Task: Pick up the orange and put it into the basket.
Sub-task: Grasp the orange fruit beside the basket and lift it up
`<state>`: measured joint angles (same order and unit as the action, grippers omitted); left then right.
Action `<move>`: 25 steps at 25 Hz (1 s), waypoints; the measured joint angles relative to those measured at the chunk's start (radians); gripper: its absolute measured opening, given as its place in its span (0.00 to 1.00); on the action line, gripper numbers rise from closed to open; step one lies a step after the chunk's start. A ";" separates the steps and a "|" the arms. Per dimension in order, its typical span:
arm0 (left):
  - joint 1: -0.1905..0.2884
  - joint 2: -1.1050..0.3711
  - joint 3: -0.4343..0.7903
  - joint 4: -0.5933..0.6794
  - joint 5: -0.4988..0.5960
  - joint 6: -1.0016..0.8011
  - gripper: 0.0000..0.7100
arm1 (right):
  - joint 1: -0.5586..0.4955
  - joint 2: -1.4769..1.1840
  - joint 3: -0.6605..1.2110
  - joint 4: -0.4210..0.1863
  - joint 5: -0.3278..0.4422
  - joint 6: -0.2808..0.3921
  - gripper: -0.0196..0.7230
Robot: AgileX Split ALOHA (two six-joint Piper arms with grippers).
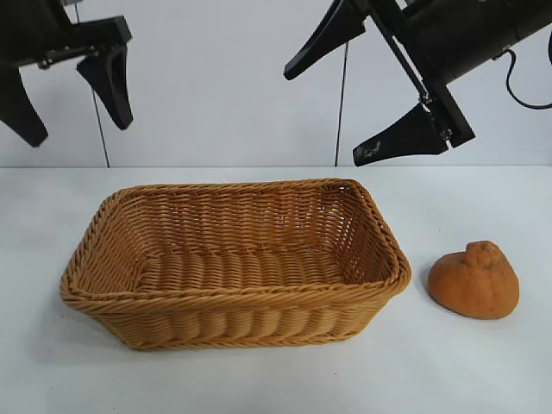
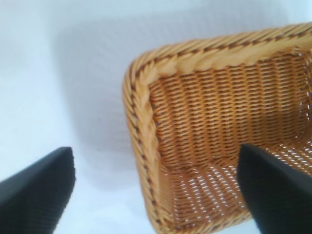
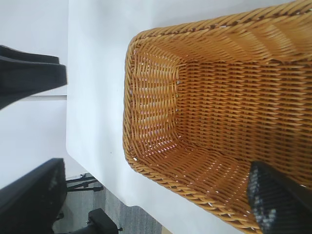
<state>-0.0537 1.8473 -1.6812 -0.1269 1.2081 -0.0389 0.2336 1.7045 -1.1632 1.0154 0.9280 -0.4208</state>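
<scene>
Two grippers, left (image 1: 73, 95) & right (image 1: 349, 99), wide open, empty, above basket (image 1: 233, 297); orange (image 1: 474, 280) on table (image 1: 483, 371) beside basket.

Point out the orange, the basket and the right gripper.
orange (image 1: 474, 283), exterior view, its front skin.
basket (image 1: 233, 297), exterior view, near braided rim.
right gripper (image 1: 362, 99), exterior view, gap between its open fingertips.

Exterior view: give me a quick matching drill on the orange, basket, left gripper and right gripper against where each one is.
1 orange
2 basket
3 left gripper
4 right gripper

a open, raised above the basket's left end
b on the table, right of the basket
c mid-table, nothing inside
d open, raised above the basket's right end

Pairs: 1-b, 2-c, 3-a, 4-d
</scene>
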 joint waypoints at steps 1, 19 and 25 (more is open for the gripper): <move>0.000 0.000 0.000 0.000 0.000 0.000 0.91 | 0.000 0.000 0.000 0.000 0.000 0.000 0.96; 0.023 -0.393 0.380 0.028 0.005 0.039 0.91 | 0.000 0.000 0.000 0.000 0.004 0.000 0.96; 0.023 -0.715 0.711 0.049 0.005 0.075 0.91 | 0.000 0.000 0.000 0.000 0.005 0.000 0.96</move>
<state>-0.0310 1.1318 -0.9698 -0.0782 1.2135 0.0362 0.2336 1.7045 -1.1632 1.0154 0.9333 -0.4208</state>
